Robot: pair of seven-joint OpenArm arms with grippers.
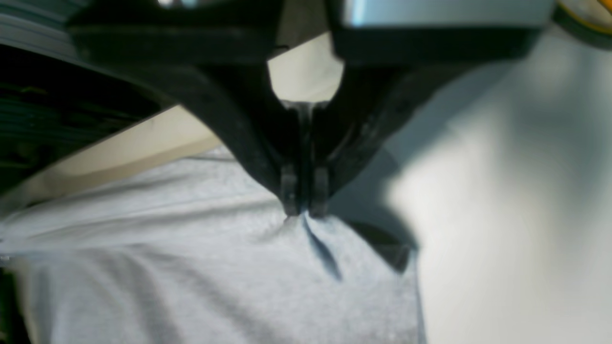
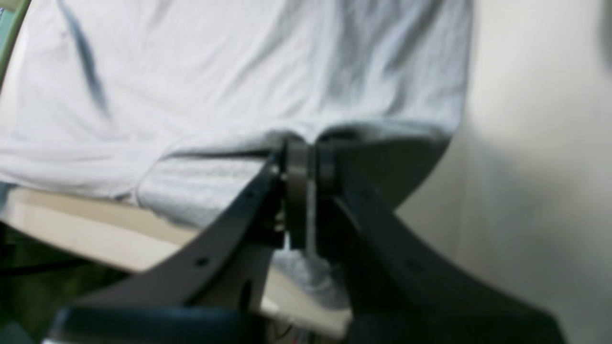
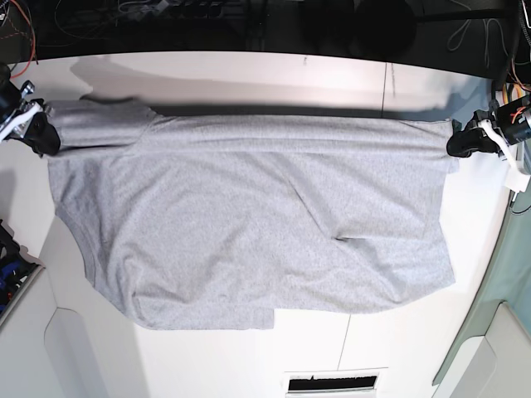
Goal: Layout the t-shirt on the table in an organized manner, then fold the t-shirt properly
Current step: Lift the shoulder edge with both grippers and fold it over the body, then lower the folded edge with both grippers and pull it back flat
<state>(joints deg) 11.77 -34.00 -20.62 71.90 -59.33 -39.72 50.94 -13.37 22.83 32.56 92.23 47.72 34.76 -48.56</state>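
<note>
The light grey t-shirt (image 3: 249, 224) is stretched wide across the white table (image 3: 249, 75), its far edge pulled taut between both grippers. No lettering shows on the upper side. In the base view my left gripper (image 3: 459, 143) is at the right end, shut on a corner of the t-shirt (image 1: 191, 267), and fabric puckers at its tips (image 1: 303, 210). At the left end my right gripper (image 3: 41, 137) is shut on the cloth near a sleeve. The right wrist view shows its fingertips (image 2: 306, 148) pinching a fold of the t-shirt (image 2: 239, 71). The near part of the shirt lies wrinkled on the table.
A thin dark seam line (image 3: 386, 91) crosses the table at the back right. Pale grey rounded panels (image 3: 50, 348) flank the near corners, with a teal-green strip (image 3: 489, 290) along the right one. A dark slot (image 3: 332, 383) sits at the near edge. Cables (image 3: 481, 25) lie behind the table.
</note>
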